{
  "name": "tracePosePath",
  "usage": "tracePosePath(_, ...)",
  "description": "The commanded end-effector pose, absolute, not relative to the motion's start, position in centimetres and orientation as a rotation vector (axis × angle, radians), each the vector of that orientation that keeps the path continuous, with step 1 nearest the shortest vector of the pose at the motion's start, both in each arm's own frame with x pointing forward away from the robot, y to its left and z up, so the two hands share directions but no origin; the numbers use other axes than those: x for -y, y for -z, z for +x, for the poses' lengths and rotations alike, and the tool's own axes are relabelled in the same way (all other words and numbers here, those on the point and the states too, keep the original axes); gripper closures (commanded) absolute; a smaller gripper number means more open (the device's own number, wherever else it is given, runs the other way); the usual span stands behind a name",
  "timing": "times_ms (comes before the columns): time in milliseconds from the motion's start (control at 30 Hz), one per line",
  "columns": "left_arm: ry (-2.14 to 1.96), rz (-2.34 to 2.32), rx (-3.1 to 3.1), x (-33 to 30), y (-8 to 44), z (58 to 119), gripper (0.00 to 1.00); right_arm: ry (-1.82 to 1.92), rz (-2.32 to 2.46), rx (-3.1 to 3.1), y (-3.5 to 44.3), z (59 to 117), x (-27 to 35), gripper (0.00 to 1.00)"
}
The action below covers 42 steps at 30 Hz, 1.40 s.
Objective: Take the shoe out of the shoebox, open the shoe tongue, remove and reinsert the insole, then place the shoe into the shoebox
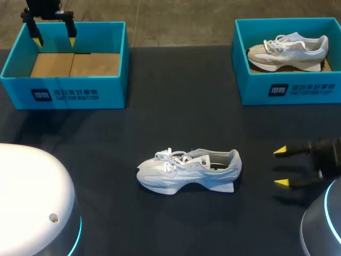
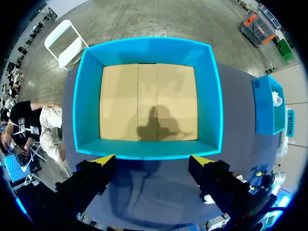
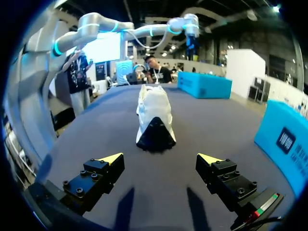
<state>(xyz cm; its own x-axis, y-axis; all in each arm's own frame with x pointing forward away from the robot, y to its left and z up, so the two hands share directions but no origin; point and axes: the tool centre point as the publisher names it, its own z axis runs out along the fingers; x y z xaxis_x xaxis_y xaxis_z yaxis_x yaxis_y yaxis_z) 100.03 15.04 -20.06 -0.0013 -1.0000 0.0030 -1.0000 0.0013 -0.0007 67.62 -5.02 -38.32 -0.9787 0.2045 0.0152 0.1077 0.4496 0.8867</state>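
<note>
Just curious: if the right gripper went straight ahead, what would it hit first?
Probably the heel of the white shoe, lying on the table directly ahead of the right gripper.

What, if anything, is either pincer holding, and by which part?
Nothing. The left pincer hangs open over the left shoebox; the right pincer is open, apart from the shoe.

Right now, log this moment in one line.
left gripper open above empty box | right gripper open facing shoe | shoe on table

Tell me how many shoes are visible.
2. One white shoe lies on the table near its middle; the other shoe sits inside the right shoebox. The left shoebox holds none.
</note>
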Motion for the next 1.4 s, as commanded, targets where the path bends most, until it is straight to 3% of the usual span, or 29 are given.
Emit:
tracePosePath(33,-0.002,2.22,2.222,-15.0,20.0,100.0,0.0,-1.601,0.311,-2.573,39.0,67.4,4.0,0.0)
tracePosePath(1400,-0.002,2.22,2.222,-15.0,20.0,100.0,0.0,-1.803,0.198,-2.471,40.8,69.5,-3.8,0.0)
